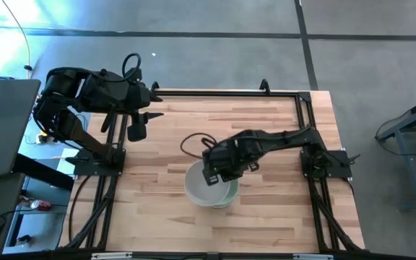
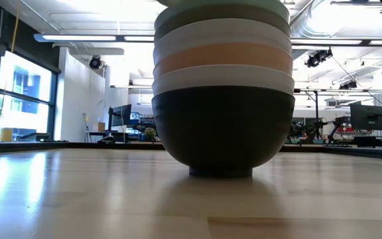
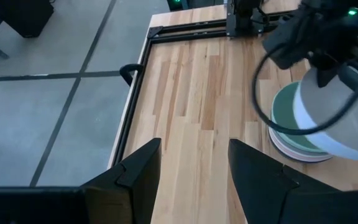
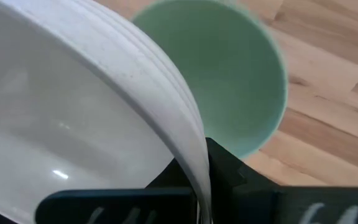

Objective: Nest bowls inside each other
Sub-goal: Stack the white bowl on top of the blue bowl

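Observation:
A stack of nested bowls (image 2: 223, 86) stands on the wooden table: black at the bottom, then white, peach-orange, white and olive grey-green. A pale mint green bowl (image 4: 235, 81) lies on top. My right gripper (image 1: 219, 167) hangs over the stack, shut on a white bowl (image 1: 202, 184). That bowl overlaps the stack and sits off toward the table's left. My left gripper (image 1: 137, 128) is raised at the far left of the table, open and holding nothing; its fingers (image 3: 142, 165) frame bare wood. My right gripper pinches the white bowl's rim (image 4: 191, 152), with one finger outside the wall (image 4: 229, 168) and the other on the inner side. The fingers come steeply from above. The bowl hangs tilted over the mint green bowl; whether it touches the stack I cannot tell.
A black metal frame (image 1: 305, 108) runs along the table's edges, and the arm bases stand at left (image 1: 96, 155) and right (image 1: 323, 162). A black cable (image 1: 190, 141) loops by the right arm. Bare wood (image 1: 258, 217) lies around the stack.

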### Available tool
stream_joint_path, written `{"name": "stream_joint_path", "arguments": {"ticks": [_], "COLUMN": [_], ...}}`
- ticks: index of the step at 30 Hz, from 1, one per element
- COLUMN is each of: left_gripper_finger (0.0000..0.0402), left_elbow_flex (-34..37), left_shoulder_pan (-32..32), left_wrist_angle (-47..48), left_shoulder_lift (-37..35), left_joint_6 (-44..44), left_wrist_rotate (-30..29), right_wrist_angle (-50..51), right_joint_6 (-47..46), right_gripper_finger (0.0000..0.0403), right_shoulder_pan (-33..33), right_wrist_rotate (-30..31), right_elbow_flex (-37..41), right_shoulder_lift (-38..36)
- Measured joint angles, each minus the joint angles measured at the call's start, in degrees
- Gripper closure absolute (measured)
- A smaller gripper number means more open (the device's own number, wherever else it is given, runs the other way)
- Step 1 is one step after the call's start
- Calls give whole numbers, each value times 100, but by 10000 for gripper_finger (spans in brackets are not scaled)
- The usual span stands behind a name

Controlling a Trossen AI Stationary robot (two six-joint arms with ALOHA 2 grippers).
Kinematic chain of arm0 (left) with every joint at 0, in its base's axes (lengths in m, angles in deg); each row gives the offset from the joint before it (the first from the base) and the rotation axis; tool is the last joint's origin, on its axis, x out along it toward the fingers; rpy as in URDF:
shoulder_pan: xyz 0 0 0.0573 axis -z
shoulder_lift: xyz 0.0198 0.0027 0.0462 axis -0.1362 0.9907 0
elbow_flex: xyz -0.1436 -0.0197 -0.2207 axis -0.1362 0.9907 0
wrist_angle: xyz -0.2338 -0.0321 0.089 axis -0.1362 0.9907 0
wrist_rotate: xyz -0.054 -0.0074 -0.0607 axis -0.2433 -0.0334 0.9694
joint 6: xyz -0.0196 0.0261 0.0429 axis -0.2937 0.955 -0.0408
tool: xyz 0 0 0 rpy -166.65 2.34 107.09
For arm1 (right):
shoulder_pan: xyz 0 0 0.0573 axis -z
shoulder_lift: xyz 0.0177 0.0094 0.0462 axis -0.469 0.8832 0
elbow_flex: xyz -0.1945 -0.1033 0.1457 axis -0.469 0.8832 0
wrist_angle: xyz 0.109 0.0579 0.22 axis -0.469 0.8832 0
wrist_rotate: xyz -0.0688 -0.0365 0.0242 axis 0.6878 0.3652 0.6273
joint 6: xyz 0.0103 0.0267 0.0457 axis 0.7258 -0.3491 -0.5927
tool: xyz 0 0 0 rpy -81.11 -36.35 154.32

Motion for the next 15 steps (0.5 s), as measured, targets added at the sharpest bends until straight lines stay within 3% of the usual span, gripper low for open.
{"name": "stream_joint_path", "arguments": {"ticks": [15], "left_gripper_finger": [225], "left_elbow_flex": [2], "left_shoulder_pan": [0], "left_wrist_angle": [0], "left_shoulder_lift": [-207], "left_joint_6": [54], "left_wrist_rotate": [7], "right_wrist_angle": [-3], "right_joint_6": [102], "right_gripper_finger": [403], "right_shoulder_pan": [253], "right_wrist_rotate": [-530], "right_elbow_flex": [672], "right_shoulder_lift": [-444]}}
